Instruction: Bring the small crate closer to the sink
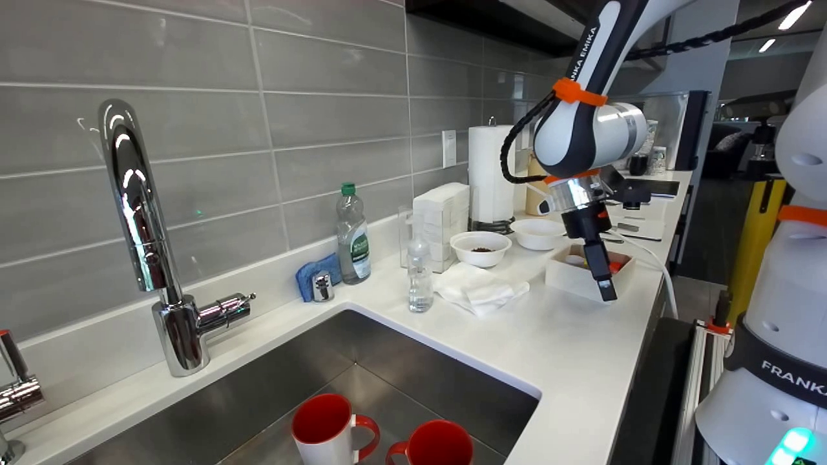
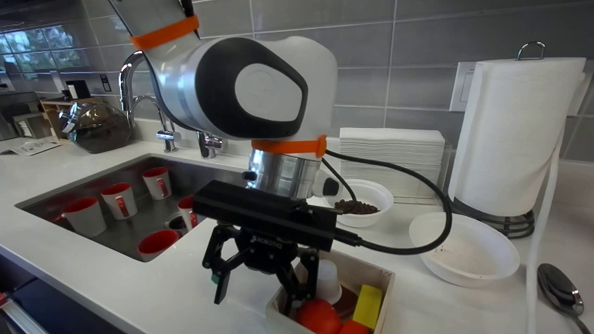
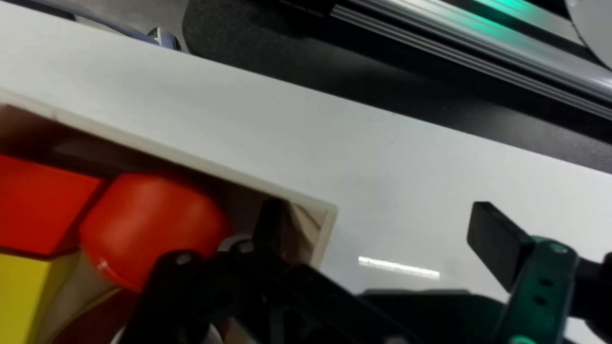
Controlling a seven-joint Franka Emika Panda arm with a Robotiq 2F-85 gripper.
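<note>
Far left I can see the stainless-steel sink [image 2: 148,215], red-lined mugs [image 2: 118,202] in it. Next, over the desk [image 2: 185,287], comes the pincer [image 2: 256,299], spread wide and gripping nothing; it straddles the ten o'clock wall of the small crate [image 2: 355,272], one finger inside, one outside. The crate sits on that desk, the sink off between nine and ten o'clock. I'd close squarely on the wall, minding the rounded red piece [image 2: 319,317] and white cup [image 2: 328,280] by the inner finger, then draw it slowly and level sinkward, easing up before the basin's edge. Between twelve and one o'clock, a white bowl [image 2: 362,221] of dark brown bits [image 2: 355,207] looks safely off that path.
</note>
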